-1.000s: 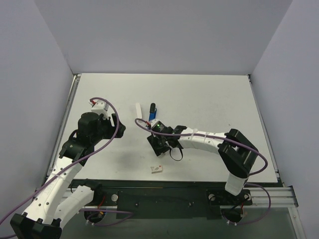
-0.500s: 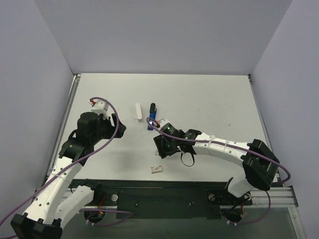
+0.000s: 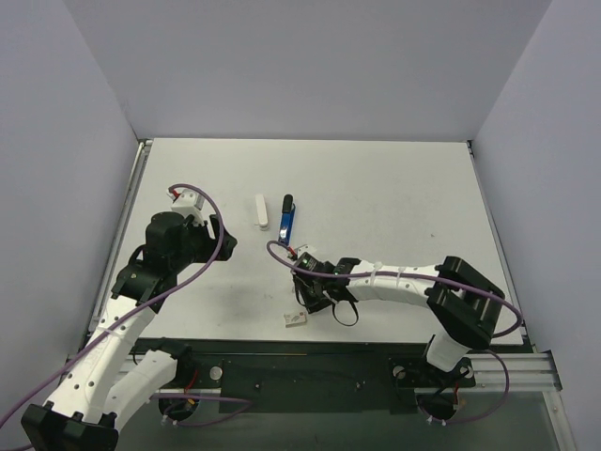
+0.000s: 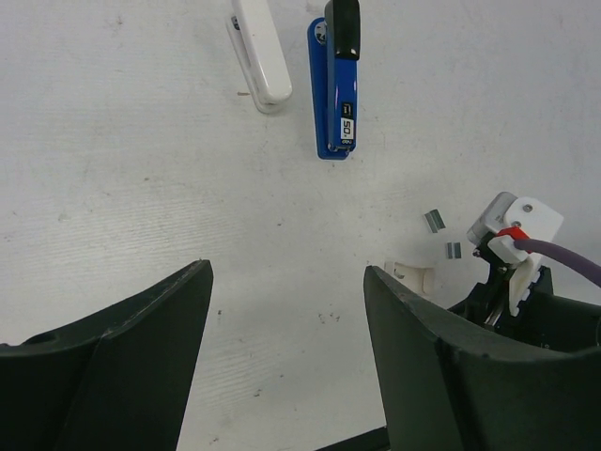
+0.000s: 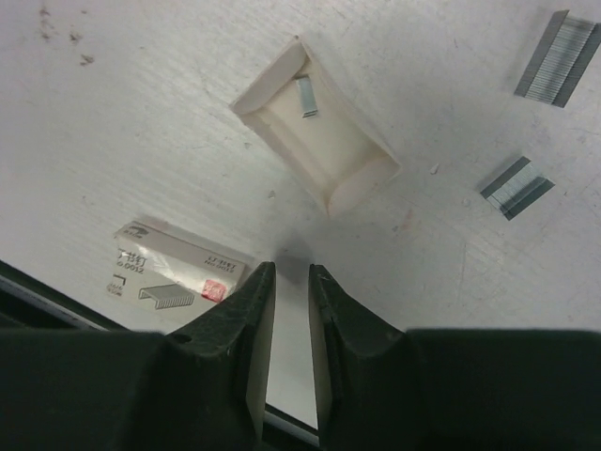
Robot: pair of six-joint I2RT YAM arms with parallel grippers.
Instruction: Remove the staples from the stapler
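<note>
The blue stapler (image 3: 288, 221) with its black end (image 4: 342, 26) lies flat at mid-table, also in the left wrist view (image 4: 333, 103). Two short grey strips of staples (image 5: 556, 68) (image 5: 516, 186) lie loose on the table near the right arm. My right gripper (image 5: 291, 268) points down at bare table near the front edge (image 3: 308, 299), well short of the stapler. Its jaws are nearly together with a narrow gap and nothing between them. My left gripper (image 4: 286, 268) hangs wide open and empty at the left (image 3: 221, 241).
A slim white bar (image 3: 261, 210) lies just left of the stapler. An open cream box tray (image 5: 319, 141) with a tiny staple piece inside sits ahead of the right fingers. A staple box sleeve (image 5: 174, 272) with a red mark lies by the front edge (image 3: 295, 319).
My right arm drew back from beside the stapler toward the front edge, and its jaws narrowed. The left arm and the stapler stayed put.
</note>
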